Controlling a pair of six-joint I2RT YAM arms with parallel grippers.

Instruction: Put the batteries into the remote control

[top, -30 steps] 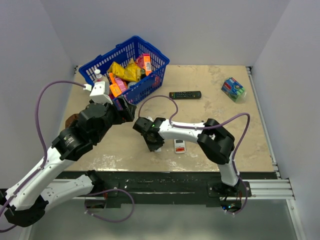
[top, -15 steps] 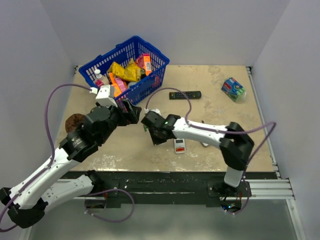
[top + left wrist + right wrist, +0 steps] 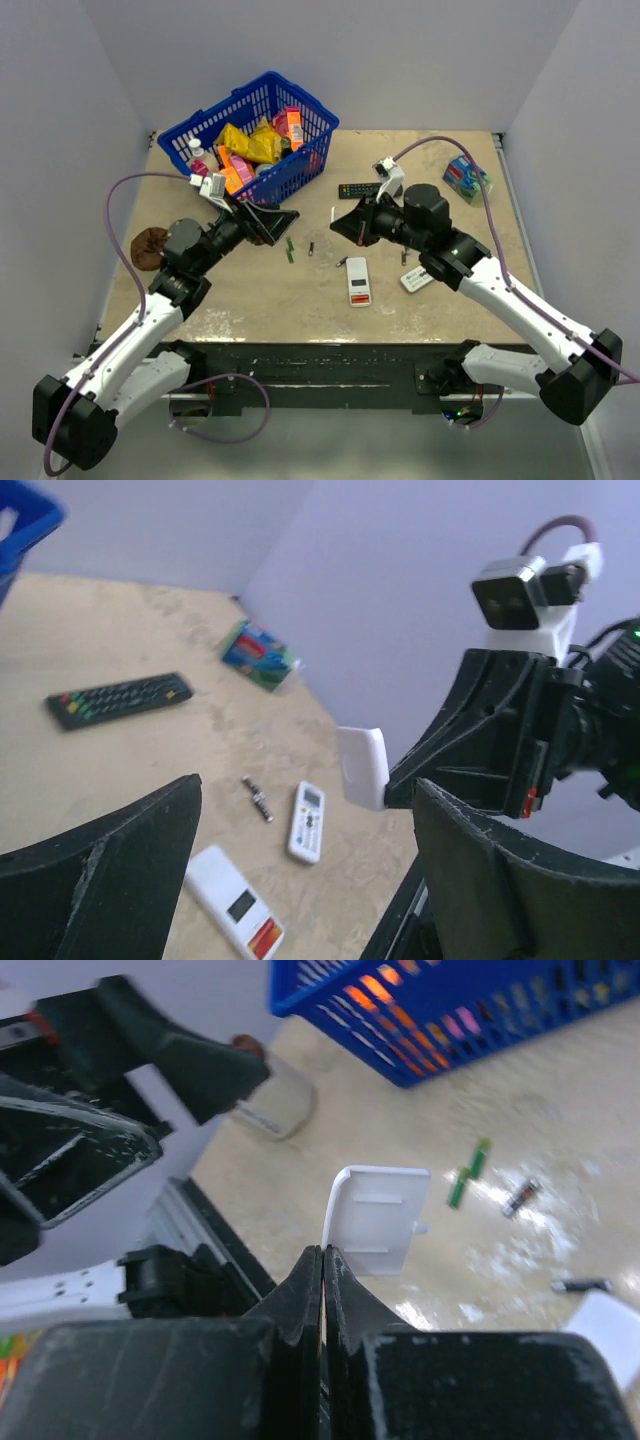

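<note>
**A:** Where is the remote?

**B:** The remote [image 3: 358, 281] lies flat on the table [image 3: 460, 240], just below the centre of the overhead view, with its red end towards the bottom edge. Neither hand touches it. I cannot tell if its battery bay faces up.

**A:** And the batteries?

**B:** The batteries [image 3: 311, 248] lie loose on the table, up and left of the remote. A green one [image 3: 290, 250] is furthest left.

**A:** What are the hands doing?

**B:** The right hand [image 3: 323, 1252] is clenched on the edge of a thin white cover [image 3: 375, 1220], probably the remote's, and holds it above the table. The left hand [image 3: 272, 222] is spread wide and grasps nothing. It is left of centre and faces the right hand.

**A:** How will the batteries handle?

**B:** They are probably light, hard and smooth. Being round, they may roll or squirt out of a pinch. Gripping across the middle of the barrel, square to its length, seems safest. The remote looks like light, stiff plastic and will likely slide when pressed. A hand on its long sides could steady it.
</note>
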